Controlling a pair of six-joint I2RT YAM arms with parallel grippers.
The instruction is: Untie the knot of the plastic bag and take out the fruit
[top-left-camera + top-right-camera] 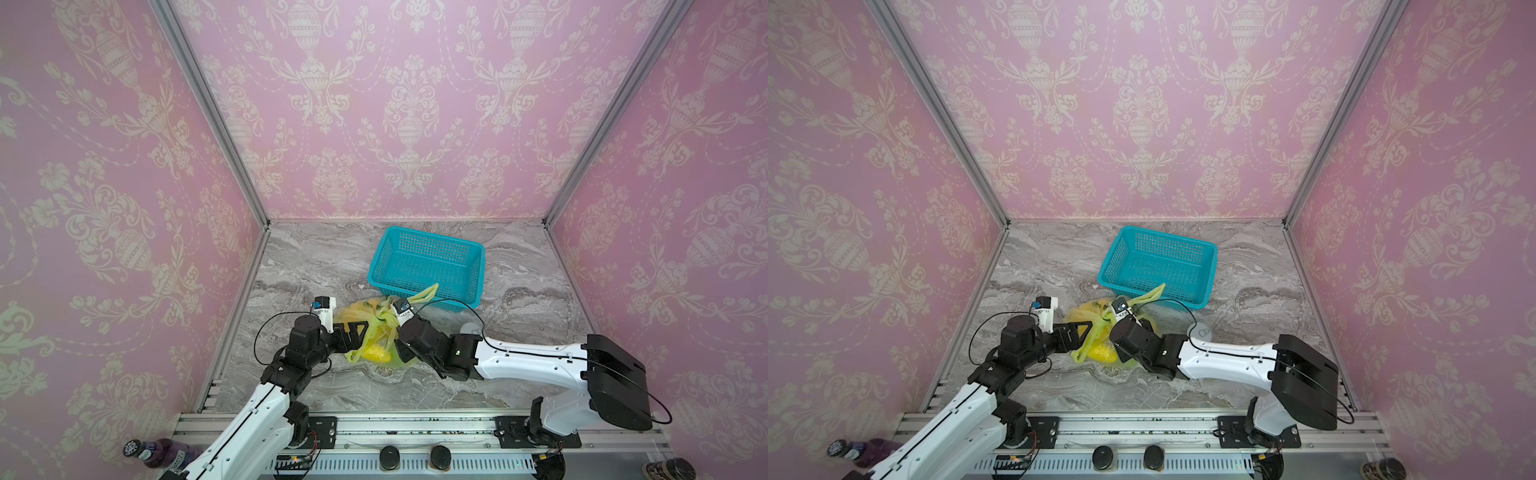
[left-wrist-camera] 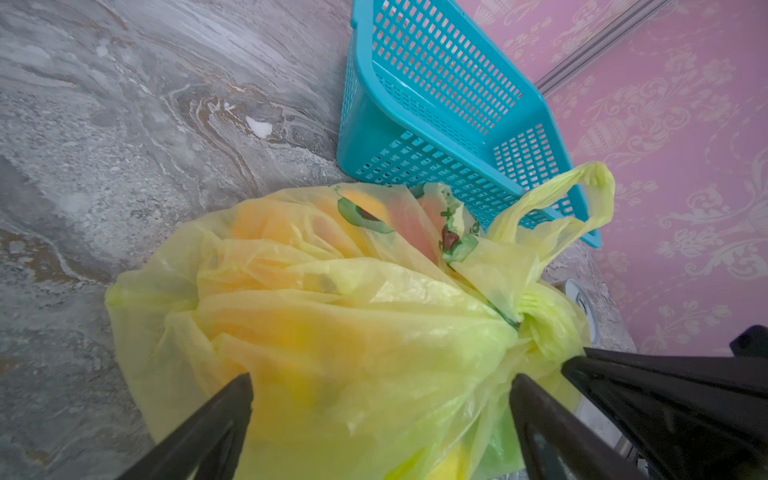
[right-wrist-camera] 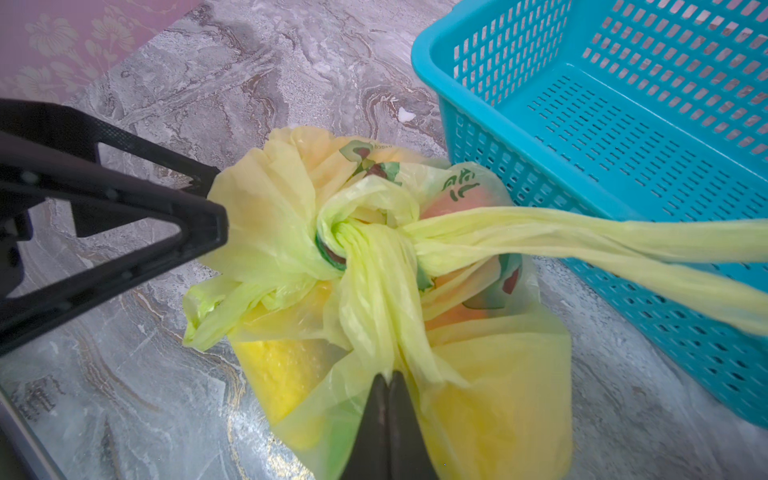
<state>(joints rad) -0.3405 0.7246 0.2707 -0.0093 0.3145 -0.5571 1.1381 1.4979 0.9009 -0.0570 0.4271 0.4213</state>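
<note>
Knot (image 3: 361, 241) sits just ahead of my right fingers (image 3: 374, 415), pinched shut on a handle (image 3: 374, 316); my left fingers (image 2: 216, 428) gape wide, straddling the bag (image 2: 332, 332).

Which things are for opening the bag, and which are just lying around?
For the job: plastic bag, its knot, fruit inside, right fingers pinching a bag strand, left fingers open.
Just lying about: teal basket, white lid, purple bottle.

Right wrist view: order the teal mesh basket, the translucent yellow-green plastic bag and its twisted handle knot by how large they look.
1. Teal mesh basket and translucent yellow-green plastic bag: look alike; basket cropped, bag nearer, so unranked.
2. Twisted handle knot: clearly smallest.
</note>
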